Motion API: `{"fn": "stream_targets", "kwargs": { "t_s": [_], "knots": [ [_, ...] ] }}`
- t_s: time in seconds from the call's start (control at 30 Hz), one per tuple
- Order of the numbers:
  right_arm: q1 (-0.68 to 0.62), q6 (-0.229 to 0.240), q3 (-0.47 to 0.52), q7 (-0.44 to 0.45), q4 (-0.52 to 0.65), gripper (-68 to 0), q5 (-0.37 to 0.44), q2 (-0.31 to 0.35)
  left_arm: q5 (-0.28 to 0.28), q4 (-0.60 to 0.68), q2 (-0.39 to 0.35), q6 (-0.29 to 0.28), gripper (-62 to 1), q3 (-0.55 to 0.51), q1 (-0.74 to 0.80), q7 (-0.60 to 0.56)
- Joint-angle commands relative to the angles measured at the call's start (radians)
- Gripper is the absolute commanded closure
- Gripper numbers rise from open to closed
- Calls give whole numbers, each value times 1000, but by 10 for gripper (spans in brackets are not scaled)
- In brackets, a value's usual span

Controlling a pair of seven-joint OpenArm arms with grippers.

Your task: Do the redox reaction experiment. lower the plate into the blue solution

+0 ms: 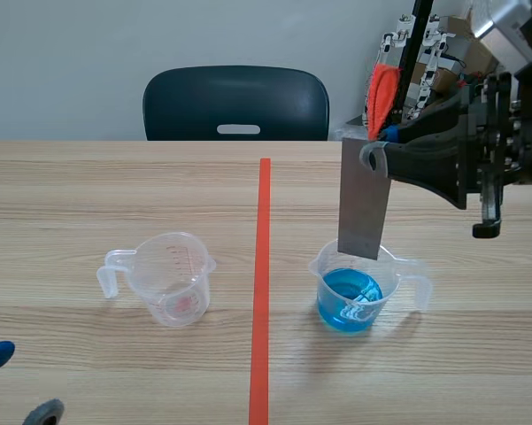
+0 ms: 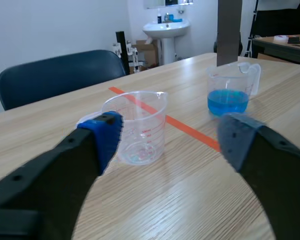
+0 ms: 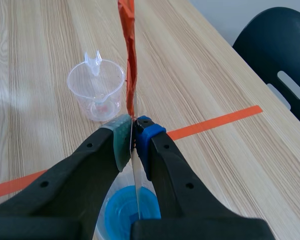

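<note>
Right claw (image 3: 133,131) tight on plate (image 1: 363,204) over beaker (image 1: 315,267); left claw (image 2: 170,131) spread, only tips in scene view

Grey plate (image 1: 364,202); blue solution (image 1: 345,294); clear cup (image 1: 171,282), red markings.

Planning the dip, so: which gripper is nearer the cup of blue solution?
Right. The right gripper holds the plate just above the cup of blue solution; the left gripper sits open at the near edge of the table, short of the empty cup.
</note>
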Motion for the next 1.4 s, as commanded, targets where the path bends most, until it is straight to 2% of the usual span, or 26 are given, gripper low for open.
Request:
{"fn": "stream_targets", "kwargs": {
  "t_s": [0.0,0.07,0.23,0.33,0.63,1.03,1.1,1.2,1.23,1.37],
  "knots": [
    [6,8,13,15,-3,-6,12,1,-9,22,17,1,-542,-8,11,-27],
    [6,8,13,9,-11,-6,11,-11,6,22,40,11,-545,-8,13,-42],
    [5,8,13,6,-39,-6,-28,-39,164,22,98,89,-545,-8,14,-66],
    [0,8,12,10,-53,-6,-43,-51,200,22,124,106,-545,-8,14,-67],
    [-43,8,11,126,-60,-6,-160,-69,200,22,151,106,-545,-5,13,-69],
    [-85,8,11,203,-76,-6,-263,-113,196,22,138,109,-540,0,11,-76],
    [-85,8,11,225,-97,-6,-280,-122,196,22,131,85,-540,0,11,-58],
    [-85,8,11,256,-133,-6,-304,-137,196,21,113,3,-540,6,14,-58],
    [-85,8,11,269,-145,-6,-322,-142,196,21,102,-9,-540,17,14,-58],
    [-85,8,11,322,-192,-6,-384,-166,161,21,50,-3,-540,109,16,-58]
  ]
}}
